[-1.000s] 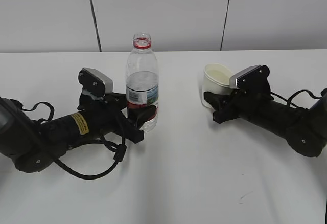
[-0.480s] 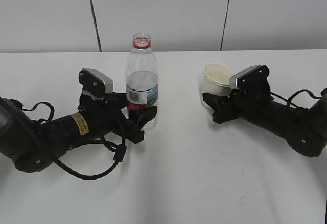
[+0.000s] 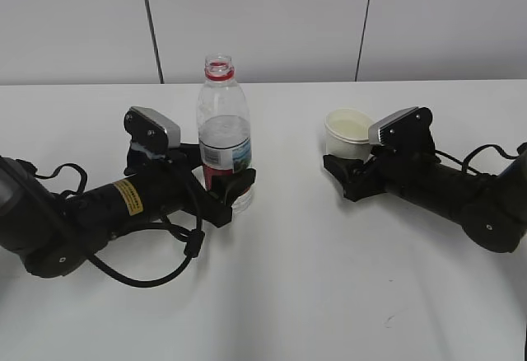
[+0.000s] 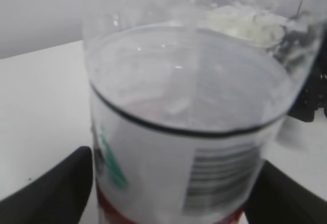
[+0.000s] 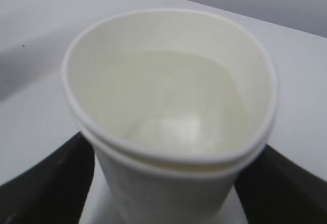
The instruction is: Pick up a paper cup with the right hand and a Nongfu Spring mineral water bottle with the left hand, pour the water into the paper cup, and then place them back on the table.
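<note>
White table (image 3: 313, 295) bears bottle (image 3: 224, 134) and paper cup (image 3: 347, 133). Both jaws flank them; both grips are released. Retreat straight back, avoiding nudges.

The left black robot arm (image 3: 90, 213) lies low and nearly level, reaching in from the left edge, a yellow label on its forearm, a grey-white module at the wrist and a black cable looping beneath. Its two-fingered black gripper (image 3: 224, 189) has its fingers (image 4: 56, 188) spread apart. The right black robot arm (image 3: 445, 192) stretches in low from the right, and its two-fingered black gripper (image 3: 344, 171) also has its fingers (image 5: 51, 183) spread wide.
</note>
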You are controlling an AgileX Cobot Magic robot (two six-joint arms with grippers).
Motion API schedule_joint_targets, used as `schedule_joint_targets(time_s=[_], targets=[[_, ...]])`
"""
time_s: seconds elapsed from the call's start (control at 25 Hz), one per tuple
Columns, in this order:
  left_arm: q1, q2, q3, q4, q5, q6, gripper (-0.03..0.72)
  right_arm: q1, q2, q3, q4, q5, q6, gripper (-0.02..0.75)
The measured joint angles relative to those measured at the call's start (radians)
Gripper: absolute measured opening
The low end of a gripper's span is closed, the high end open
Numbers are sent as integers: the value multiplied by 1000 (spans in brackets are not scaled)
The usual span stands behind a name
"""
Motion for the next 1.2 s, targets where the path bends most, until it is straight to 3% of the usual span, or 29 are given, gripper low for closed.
schedule_joint_targets(time_s=[0.2, 0.36, 0.52, 0.76, 1.04, 1.2], targets=[[7, -5, 19, -1, 0, 2, 552, 0, 0, 0, 7, 15, 21, 616], [52, -35, 87, -4, 0, 3, 569, 0, 0, 11, 13, 15, 27, 616], [97, -75, 153, -12, 0, 3, 571, 0, -23, 65, 33, 17, 27, 617], [107, -117, 218, -23, -2, 9, 571, 0, -92, 162, 92, -13, 22, 617], [162, -131, 258, -172, -1, 90, 571, -6, -121, 220, 337, -16, -110, 617], [195, -131, 258, -332, -1, 137, 571, -36, -121, 223, 462, -22, -147, 617]])
